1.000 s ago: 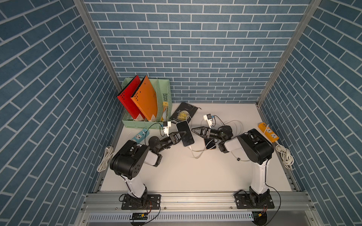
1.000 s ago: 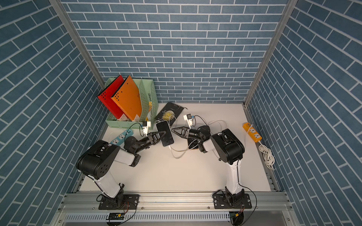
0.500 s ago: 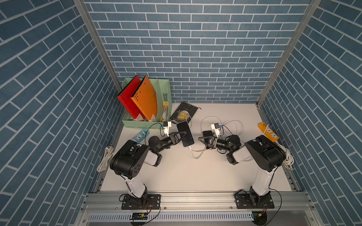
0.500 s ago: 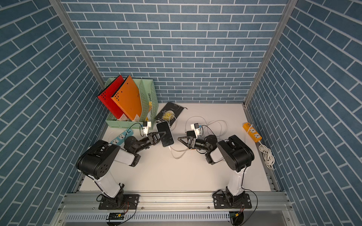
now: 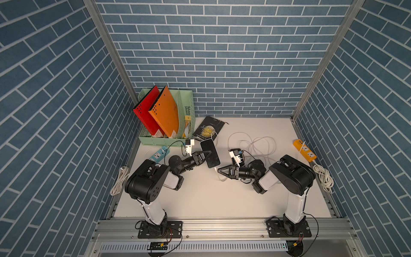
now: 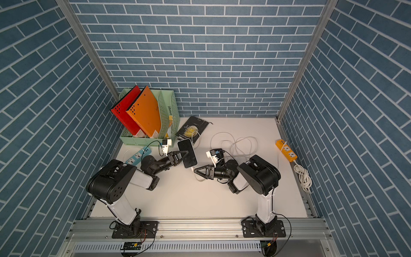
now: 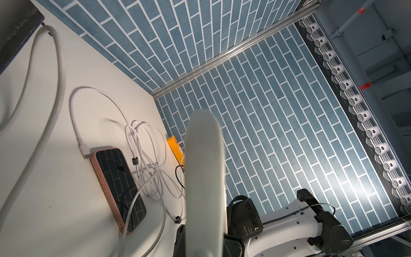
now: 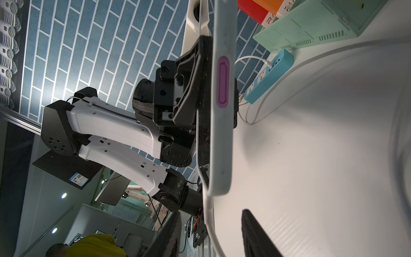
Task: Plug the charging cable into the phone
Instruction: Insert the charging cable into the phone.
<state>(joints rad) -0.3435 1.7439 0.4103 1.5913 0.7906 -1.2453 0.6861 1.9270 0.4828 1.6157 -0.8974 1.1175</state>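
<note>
Phone [image 5: 213,160]: dark screen, pale grey case, lifted off the table [image 5: 200,200] and tilted, near its middle, just in front of the book.

Left gripper [image 5: 208,153]: clamped on the phone across its two faces.

Charging cable [image 8: 209,222]: white, meeting the phone's lower end, then dropping in a short loop onto the table. Cannot tell whether the plug is seated.

Right gripper [image 5: 219,171]: well above the table, just beside the phone's lower end, pointed at it. Fingers [image 8: 255,238] parted, gripping nothing; in the right wrist view the cable runs through the gap between them, untouched by either.

Surroundings:
- Book [image 5: 208,128]: dark cover, gold print, flat on the table between the phone and the back wall.
- File rack [image 5: 189,106]: pale green, back left corner, with a red folder [image 5: 144,113] and an orange folder [image 5: 165,111] leaning in it.
- Blue power strip [image 5: 159,154]: flat beside the left arm, in front of the rack, a white lead plugged into it.
- Tangle of white cables [image 5: 253,142]: loose loops on the table behind the right arm's wrist.
- Pink-edged dark slab [image 7: 117,189]: flat on the table beside the tangle, a white plug at one end, cable loops lying across it.
- Orange power strip [image 5: 304,150]: right edge of the table, well apart from the phone.
- Coiled white cord [image 5: 323,178]: just in front of the orange strip.
- Second white coil [image 5: 119,182]: outside the left edge of the table.
</note>
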